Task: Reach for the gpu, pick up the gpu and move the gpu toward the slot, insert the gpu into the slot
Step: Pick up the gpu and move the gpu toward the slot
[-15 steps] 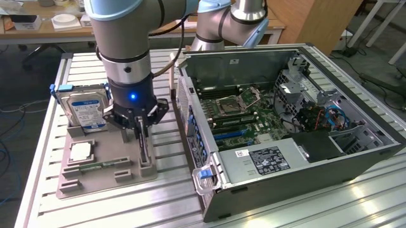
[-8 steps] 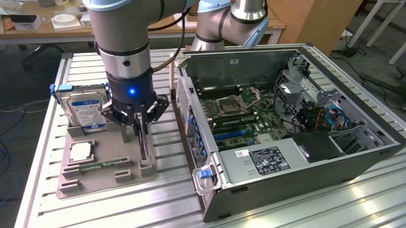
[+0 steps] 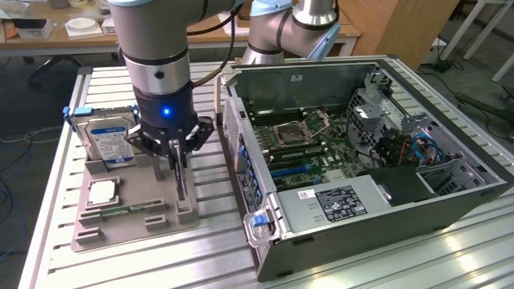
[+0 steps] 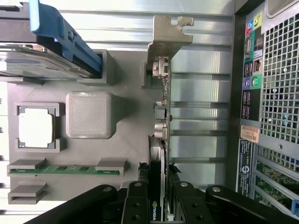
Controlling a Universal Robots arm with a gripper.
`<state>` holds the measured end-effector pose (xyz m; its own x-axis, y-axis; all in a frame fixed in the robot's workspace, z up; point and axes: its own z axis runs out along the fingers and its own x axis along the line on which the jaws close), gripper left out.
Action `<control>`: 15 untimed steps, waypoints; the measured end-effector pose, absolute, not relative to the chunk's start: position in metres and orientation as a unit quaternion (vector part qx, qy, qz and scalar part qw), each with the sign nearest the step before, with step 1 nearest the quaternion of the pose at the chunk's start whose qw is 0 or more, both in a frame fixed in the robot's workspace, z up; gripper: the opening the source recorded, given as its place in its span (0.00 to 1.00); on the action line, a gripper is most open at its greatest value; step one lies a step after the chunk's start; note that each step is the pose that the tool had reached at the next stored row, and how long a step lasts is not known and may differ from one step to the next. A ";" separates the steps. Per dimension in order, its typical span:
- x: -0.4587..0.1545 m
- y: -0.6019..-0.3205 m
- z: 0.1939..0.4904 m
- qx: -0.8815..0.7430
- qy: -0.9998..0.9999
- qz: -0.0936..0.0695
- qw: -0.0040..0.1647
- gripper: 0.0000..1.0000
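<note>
Grey holder (image 3: 136,226): your gpu (image 4: 163,93) hangs on edge just above it, over the worktop (image 3: 209,259) — already lifted.
Claw (image 3: 178,158): down over the card's top edge, fingers (image 4: 136,203) against both faces; it looks clamped on the gpu.
Done: reach and, by the look of it, the grasp.
Left: carry and insertion into the blue slot (image 3: 291,171), which lies bare.
Edges: the case (image 3: 449,198) has its rear wall just beside the holder, between card and slot; the hard drive (image 3: 105,135) is near on the other side.
Room: open above — the case's open side faces up.
</note>
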<state>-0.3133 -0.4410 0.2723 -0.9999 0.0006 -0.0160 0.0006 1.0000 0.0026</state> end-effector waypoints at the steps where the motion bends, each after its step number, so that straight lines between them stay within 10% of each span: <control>1: -0.313 -0.441 0.274 0.000 1.000 0.001 0.008 0.26; 15: -0.313 -0.441 0.293 0.000 1.000 0.001 0.008 0.26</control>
<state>-0.3133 -0.4410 0.2929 -0.9999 0.0006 -0.0161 0.0006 1.0000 0.0027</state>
